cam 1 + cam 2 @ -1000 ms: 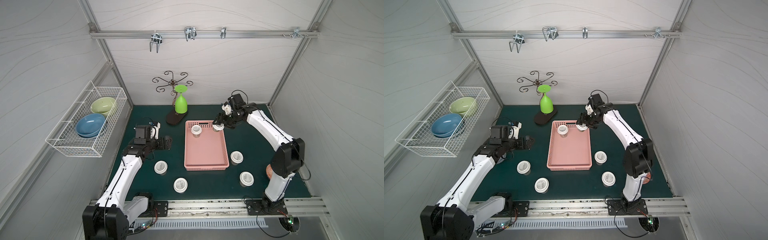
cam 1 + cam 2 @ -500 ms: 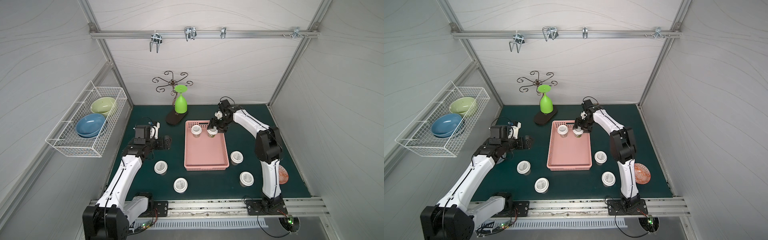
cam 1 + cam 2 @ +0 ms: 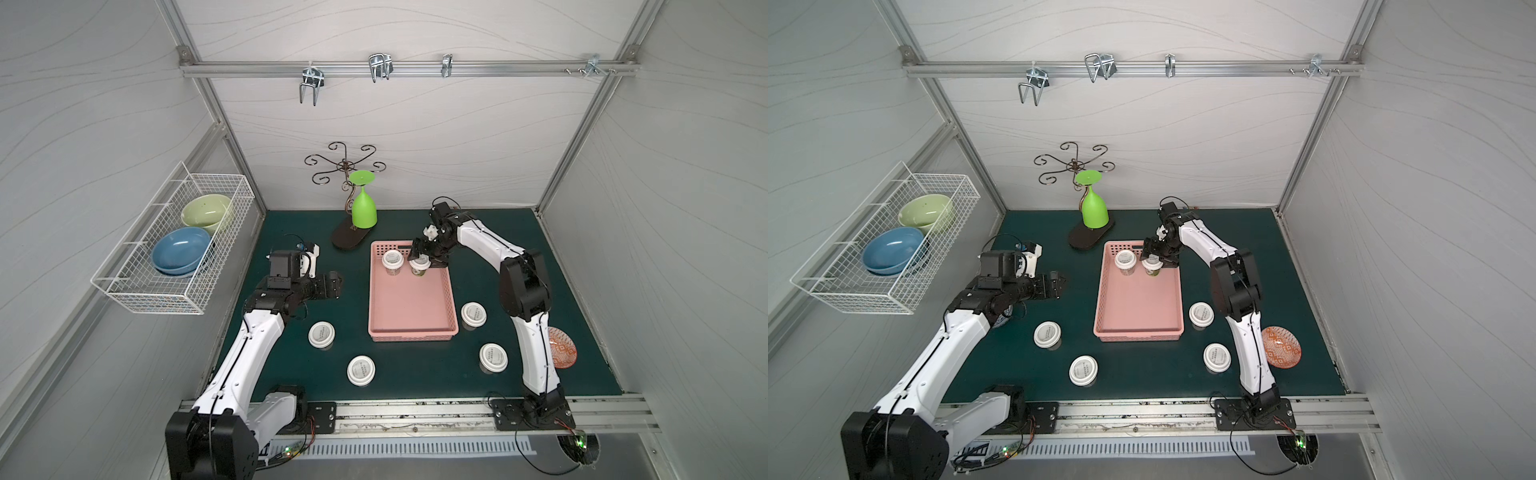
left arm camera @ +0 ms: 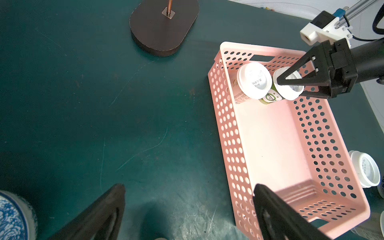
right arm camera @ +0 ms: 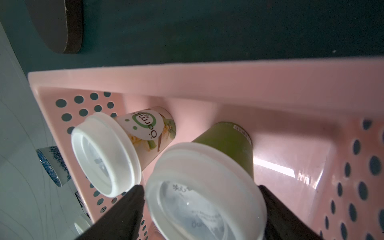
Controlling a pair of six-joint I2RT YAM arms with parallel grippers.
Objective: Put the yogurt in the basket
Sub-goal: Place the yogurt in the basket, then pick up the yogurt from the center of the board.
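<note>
Dark green mat [image 3: 582,270] inside a white-panelled booth, w/ the pink basket [image 3: 409,303] lying mid-table. Two yogurt cups stand at its far end, just beside each other: a pale-label cup [image 3: 392,260] and a green-label cup [image 3: 419,264]. Four more cups are on the mat outside the basket, two on my left side [image 3: 321,335] [image 3: 361,370] and two on my right [image 3: 473,314] [image 3: 493,357].

My right gripper [image 5: 200,190] straddles the green-label cup's white lid [image 4: 288,92], one finger on each side. Whether it's pinching or has slack, I can't tell from either wrist cam. Left gripper [image 4: 189,187] hangs spread wide over bare mat w/ nothing in it, well apart from any cup.

Handling, my guess: small and light, prob. thin-walled plastic, so the body would dent if I squeeze hard. The lid is wider than the tapered body, looks smooth, prob. slippery, and may only be snapped on. I'd come from above and take hold across the body right under the lid flange, w/ moderate force, so the flange acts as a stop. Grabbing by the lid alone risks popping it off.
</note>
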